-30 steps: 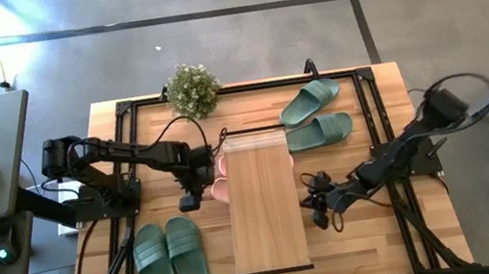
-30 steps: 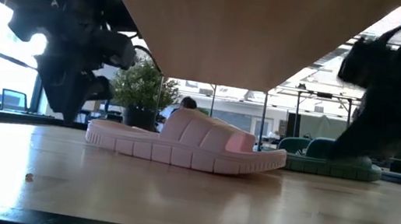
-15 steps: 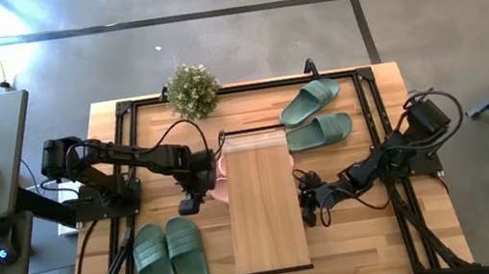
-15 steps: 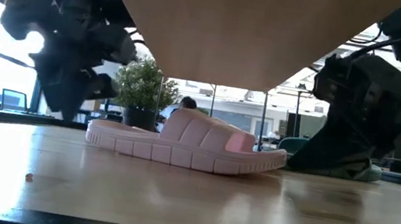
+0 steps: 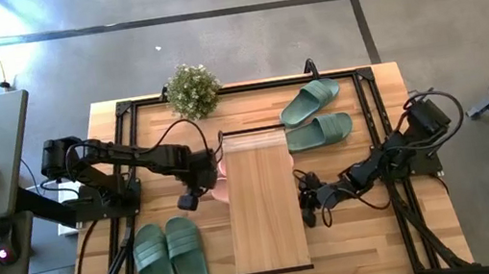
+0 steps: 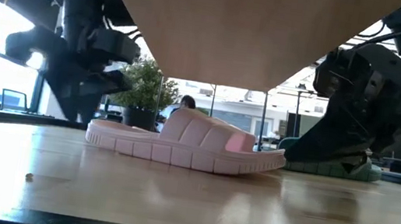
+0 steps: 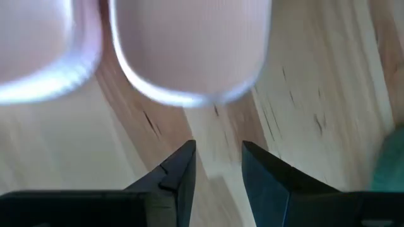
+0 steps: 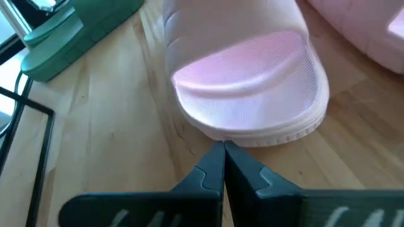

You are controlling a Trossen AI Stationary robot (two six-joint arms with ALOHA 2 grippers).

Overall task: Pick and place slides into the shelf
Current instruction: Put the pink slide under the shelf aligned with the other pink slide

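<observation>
The left gripper (image 7: 218,167), fingers parted and empty, hovers over bare wooden tabletop (image 7: 315,82) just short of the pink slides (image 7: 189,44).

Shelf (image 5: 264,207) mid-table; slide pairs at left (image 5: 171,261) and far right (image 5: 316,116); two pink slides beneath shelf.

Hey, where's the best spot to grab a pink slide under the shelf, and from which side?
Probably the wide strap of the pink slide: it arches clear of the sole. It lies flat under the shelf, whose plank blocks a top-down reach, so come in level. The left gripper is open beside the shelf; the shut right gripper, at one end, looks nearest.
</observation>
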